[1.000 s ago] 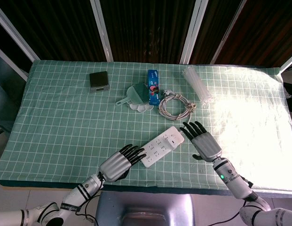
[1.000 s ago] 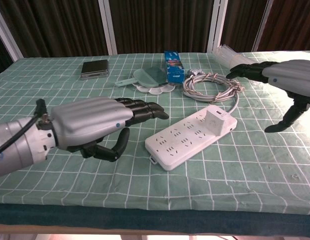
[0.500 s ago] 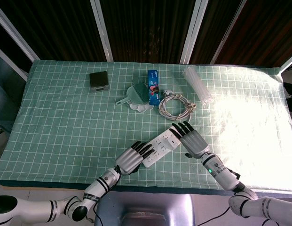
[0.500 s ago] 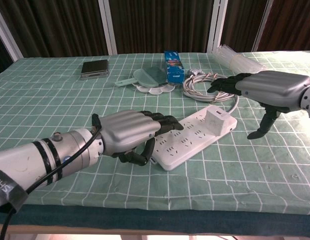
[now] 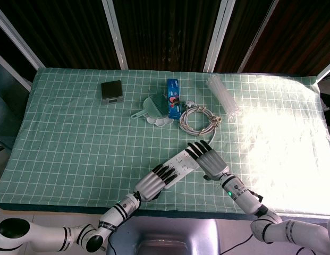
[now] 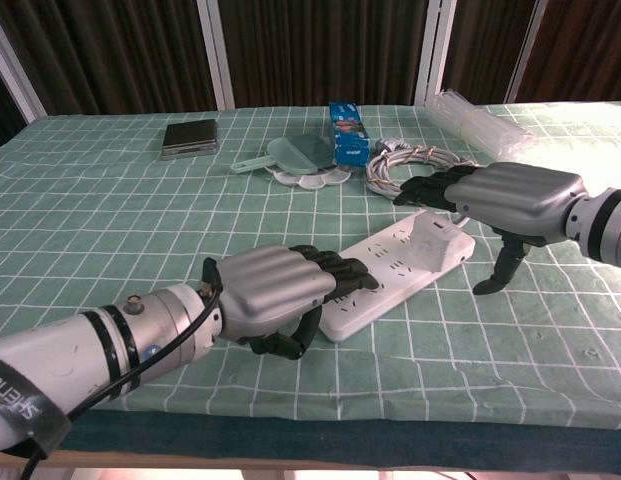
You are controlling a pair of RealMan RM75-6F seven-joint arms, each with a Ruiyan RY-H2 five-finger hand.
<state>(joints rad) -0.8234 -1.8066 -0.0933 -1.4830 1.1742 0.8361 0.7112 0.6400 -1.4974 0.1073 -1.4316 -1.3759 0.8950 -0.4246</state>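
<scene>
While the white plastic multi-socket power strip [image 6: 390, 278] lies diagonally on the green checked counter [image 5: 74, 138] where it lay a second ago, both hands have closed in on it. The left hand [image 6: 275, 300], which was short of the strip's near end a second back, now lies over that end, dark fingers [image 6: 340, 272] stretched along the top and the thumb curled beneath at the strip's edge. The right hand [image 6: 500, 198], earlier raised and well off the strip's far end, has come down over that end, its fingers [image 6: 425, 190] flat and slightly spread above the white adapter block [image 6: 433, 233] plugged in there, thumb pointing down just beside the strip's far corner. Judging by this, the two hands are bracketing the strip for a two-ended grip, though neither clearly holds it yet.

Whether the left fingers actually press on the sockets or float just above is hard to tell; in the head view the left hand [image 5: 154, 183] and right hand [image 5: 207, 159] cover both ends of the strip. The right palm hides any contact with the adapter. Beyond the strip's far end lies a coiled white cable [image 5: 196, 118]; its join to the strip is hidden behind the right hand.
</scene>
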